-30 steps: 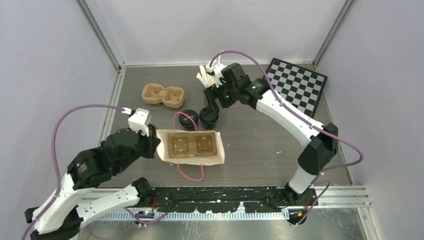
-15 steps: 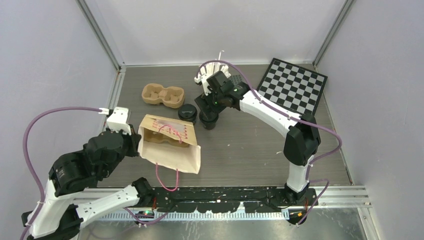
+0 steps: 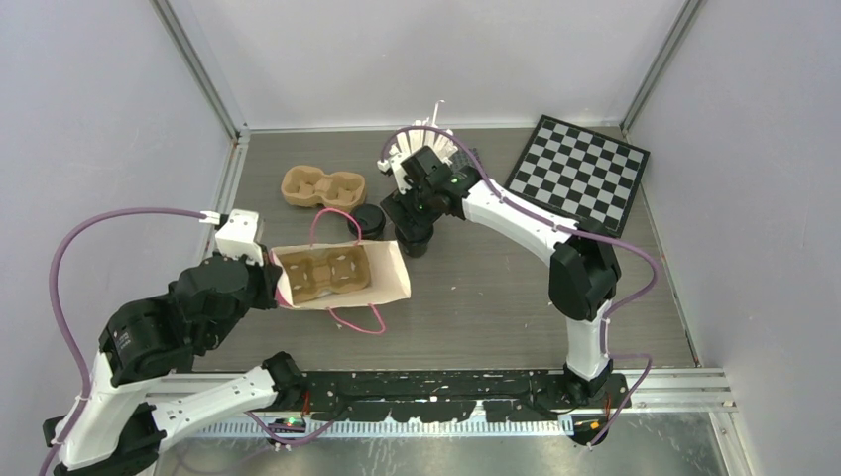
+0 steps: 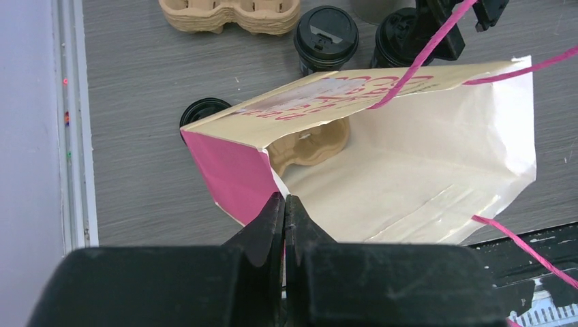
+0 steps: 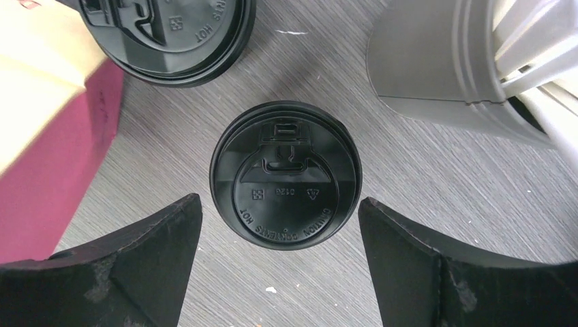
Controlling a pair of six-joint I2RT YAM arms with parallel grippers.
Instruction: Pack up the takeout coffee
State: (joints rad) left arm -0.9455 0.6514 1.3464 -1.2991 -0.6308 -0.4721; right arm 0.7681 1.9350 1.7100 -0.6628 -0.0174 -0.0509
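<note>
Top external: paper bag (image 3: 389,284) rotated; right gripper (image 3: 412,226) now straddles cup (image 3: 417,245).

Coffee cups: we count two, the left cup (image 4: 326,39) and the right cup (image 5: 285,176), each with one black lid
Pulp trays: we count two, the table tray (image 3: 323,188) and the bagged tray (image 3: 324,275); we cannot tell whether the table tray is a stack
Bags: we see one paper bag (image 3: 387,283), with two pink handles (image 4: 422,53)
Stick holders: one grey cup (image 5: 436,61); its white sticks (image 3: 417,147) are too crowded for us to count
Boards: one chequered board (image 3: 580,174)
Unknowns: one round black thing (image 4: 204,112), half hidden behind the bag
</note>
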